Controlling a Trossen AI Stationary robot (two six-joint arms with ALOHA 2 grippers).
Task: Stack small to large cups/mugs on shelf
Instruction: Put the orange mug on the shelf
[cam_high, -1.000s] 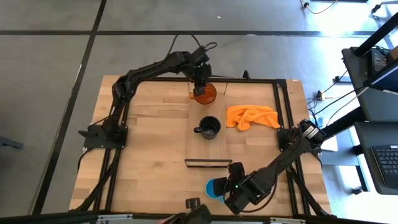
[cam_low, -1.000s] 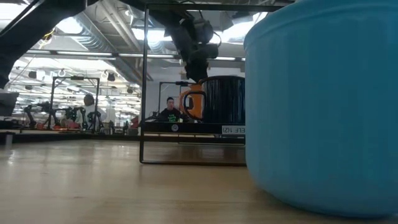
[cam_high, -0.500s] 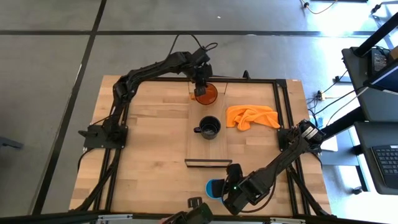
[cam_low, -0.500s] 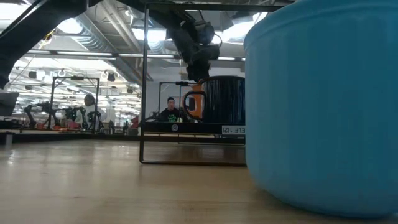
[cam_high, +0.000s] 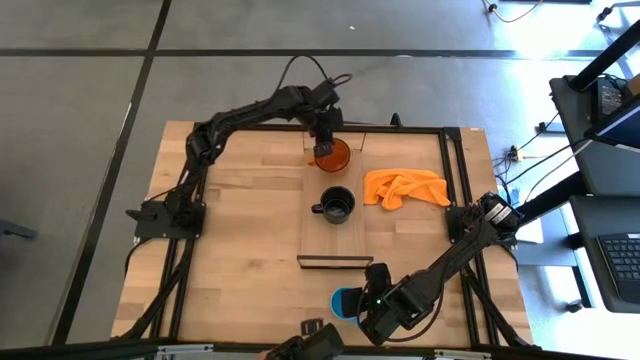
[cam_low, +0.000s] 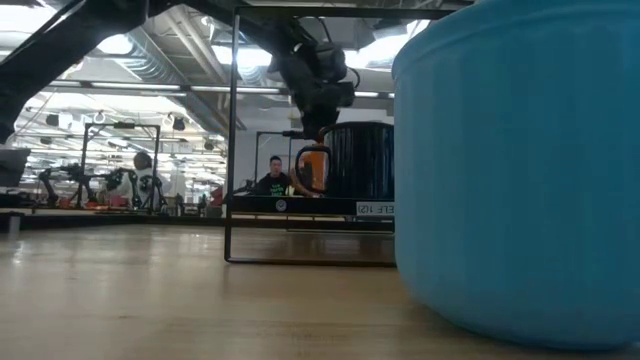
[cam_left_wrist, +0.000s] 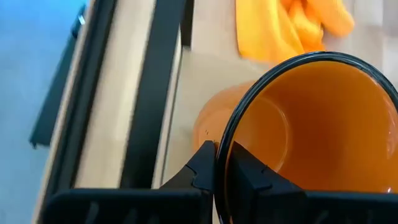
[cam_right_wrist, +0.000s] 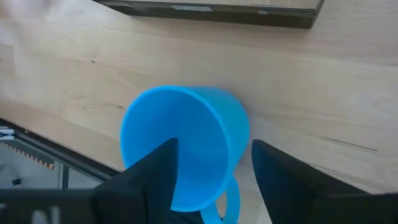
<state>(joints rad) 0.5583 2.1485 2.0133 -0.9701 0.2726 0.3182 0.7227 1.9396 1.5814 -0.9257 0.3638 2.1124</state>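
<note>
The left arm reaches across the far side of the table, its gripper (cam_high: 326, 143) pointing down with the fingers (cam_left_wrist: 208, 163) pinched onto a rim, one inside and one outside. The right arm bends along the near right edge, its gripper (cam_high: 362, 303) low over the table with the fingers (cam_right_wrist: 155, 171) half open.
</note>
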